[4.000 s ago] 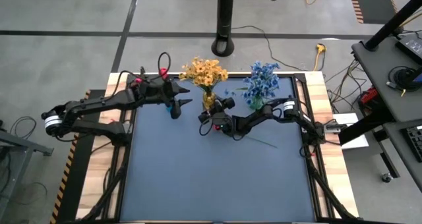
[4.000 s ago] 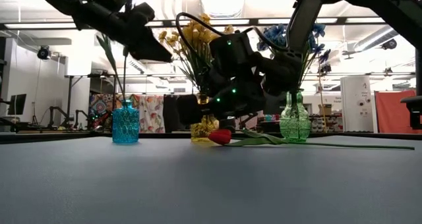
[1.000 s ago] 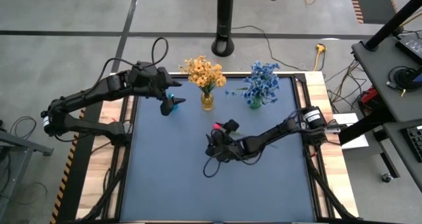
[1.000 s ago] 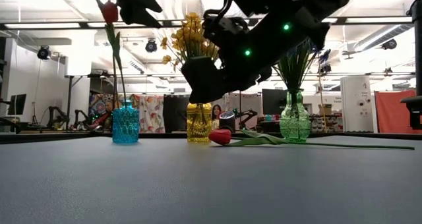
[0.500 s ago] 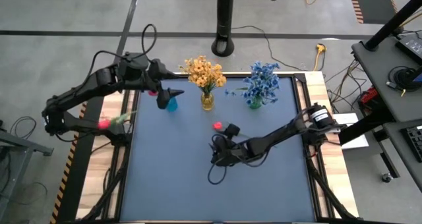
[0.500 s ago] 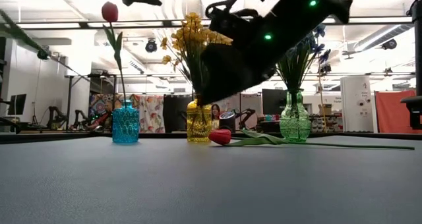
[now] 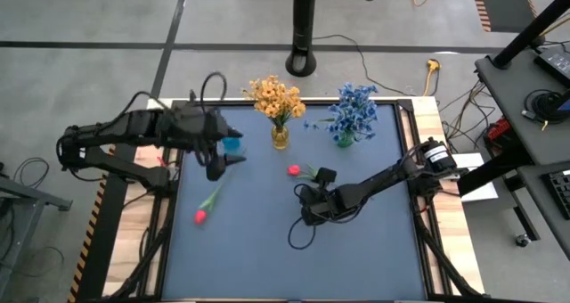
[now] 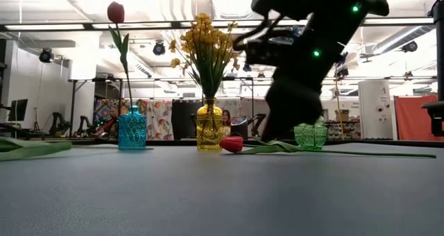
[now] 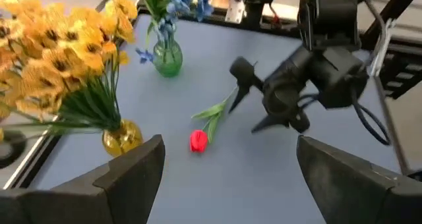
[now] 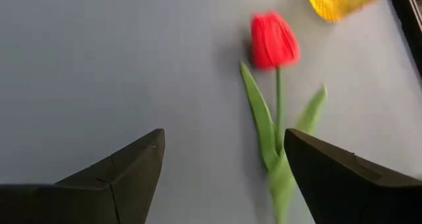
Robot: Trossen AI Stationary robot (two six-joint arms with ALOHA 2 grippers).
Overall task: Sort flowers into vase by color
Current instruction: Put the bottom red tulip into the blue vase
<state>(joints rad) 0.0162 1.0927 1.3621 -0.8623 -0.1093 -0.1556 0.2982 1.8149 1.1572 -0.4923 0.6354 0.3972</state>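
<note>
Grey concrete floor [image 7: 89,71], black pole [image 7: 304,27], ceiling striplights [image 8: 62,27].

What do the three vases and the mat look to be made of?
Blue vase, yellow vase and green vase: likely tinted glass or clear plastic, since they're translucent, glossy and textured, with stems and background showing through. Which of the two, cannot tell. Mat: matte dark blue-grey sheet with fine pebbled grain in the low view, probably rubber or vinyl.
</note>
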